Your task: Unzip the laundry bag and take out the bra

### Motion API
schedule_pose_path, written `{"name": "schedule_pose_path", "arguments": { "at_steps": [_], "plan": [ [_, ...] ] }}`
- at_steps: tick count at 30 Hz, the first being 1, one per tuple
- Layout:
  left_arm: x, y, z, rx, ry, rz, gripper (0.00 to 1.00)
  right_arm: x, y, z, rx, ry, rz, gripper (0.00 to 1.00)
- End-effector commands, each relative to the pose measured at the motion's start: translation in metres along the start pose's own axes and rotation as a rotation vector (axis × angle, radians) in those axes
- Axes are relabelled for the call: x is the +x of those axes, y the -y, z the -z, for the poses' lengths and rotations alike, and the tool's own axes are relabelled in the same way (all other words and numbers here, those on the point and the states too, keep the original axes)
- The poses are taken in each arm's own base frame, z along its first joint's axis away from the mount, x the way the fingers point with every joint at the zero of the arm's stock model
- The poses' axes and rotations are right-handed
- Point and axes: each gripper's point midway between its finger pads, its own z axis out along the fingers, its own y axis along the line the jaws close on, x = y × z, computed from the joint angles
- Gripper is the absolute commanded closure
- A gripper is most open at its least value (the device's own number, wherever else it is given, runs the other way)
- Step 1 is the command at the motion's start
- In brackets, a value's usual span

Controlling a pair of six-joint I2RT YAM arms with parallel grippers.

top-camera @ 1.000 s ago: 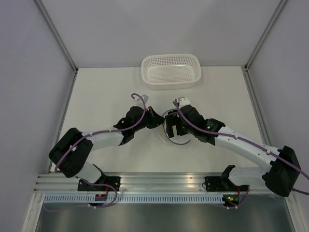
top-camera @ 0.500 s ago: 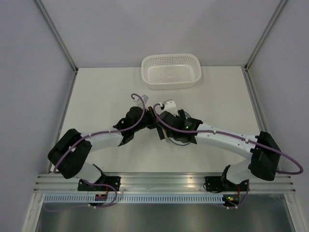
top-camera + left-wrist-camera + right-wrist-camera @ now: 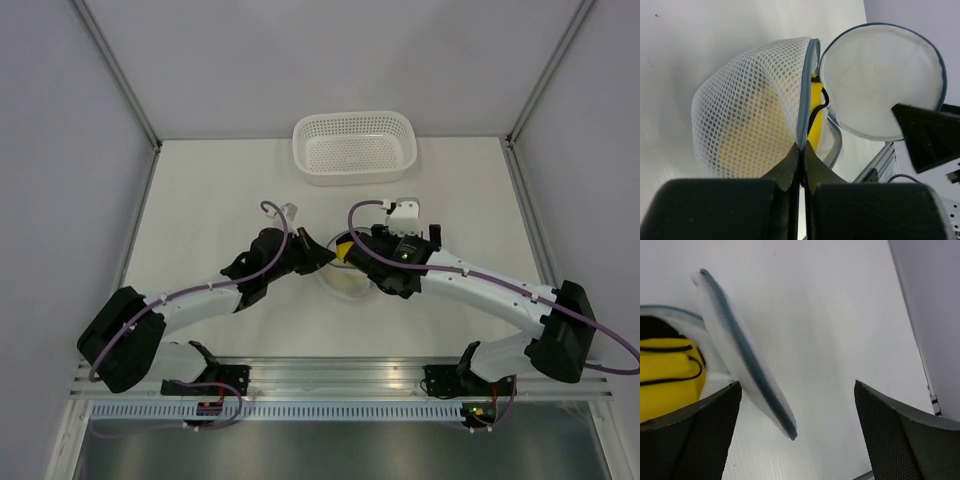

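Sitting on white table (image 3: pixel 200 190): laundry bag (image 3: pixel 740 115), seemingly; grey walls (image 3: pixel 330 60).

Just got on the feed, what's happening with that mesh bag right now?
The left gripper is shut on the zipper rim of the laundry bag, pinching its mesh half. The bag is unzipped, and its other half has swung open like a lid. The yellow bra sits inside and is not yet out. The right gripper is open next to the lid-like half and holds nothing.
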Motion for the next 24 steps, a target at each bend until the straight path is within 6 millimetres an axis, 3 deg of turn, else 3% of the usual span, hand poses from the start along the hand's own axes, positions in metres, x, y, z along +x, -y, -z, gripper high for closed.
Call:
{"name": "schedule_pose_path", "arguments": {
  "at_steps": [1,3,6,8,9,10,11,12,13,20,24],
  "plan": [
    [-0.002,-0.003,0.009,-0.011,0.020,-0.040,0.98,-0.028,0.043,0.006,0.128,0.107,-0.092,0.02],
    [0.001,-0.003,0.010,-0.005,0.009,-0.041,0.98,-0.032,0.044,0.006,0.123,0.113,-0.114,0.02],
    [0.007,-0.006,0.011,0.002,-0.013,-0.045,0.98,-0.035,0.024,0.009,-0.010,0.096,-0.109,0.02],
    [0.010,-0.004,0.011,0.020,-0.022,-0.052,0.98,-0.038,0.001,0.015,-0.164,0.089,-0.141,0.02],
    [0.014,-0.007,0.010,0.017,-0.035,-0.052,0.98,-0.048,-0.018,0.027,-0.308,0.093,-0.219,0.02],
    [0.015,-0.006,0.009,0.023,-0.045,-0.055,0.98,-0.051,-0.027,0.033,-0.389,0.108,-0.185,0.02],
    [0.018,-0.008,0.009,0.020,-0.053,-0.055,0.98,-0.043,-0.037,0.035,-0.455,0.104,-0.177,0.02],
    [0.021,-0.012,0.007,0.012,-0.065,-0.052,0.98,-0.055,-0.049,0.046,-0.549,0.134,-0.233,0.03],
    [0.023,-0.013,0.007,0.010,-0.072,-0.051,0.98,-0.050,-0.063,0.053,-0.635,0.116,-0.217,0.04],
    [0.029,-0.020,0.009,-0.001,-0.079,-0.041,0.98,-0.003,-0.114,0.032,-0.686,-0.005,-0.088,0.11],
    [0.028,-0.023,0.012,-0.021,-0.078,-0.047,0.98,0.005,-0.133,0.022,-0.719,-0.004,-0.086,0.21]
  ]
}}
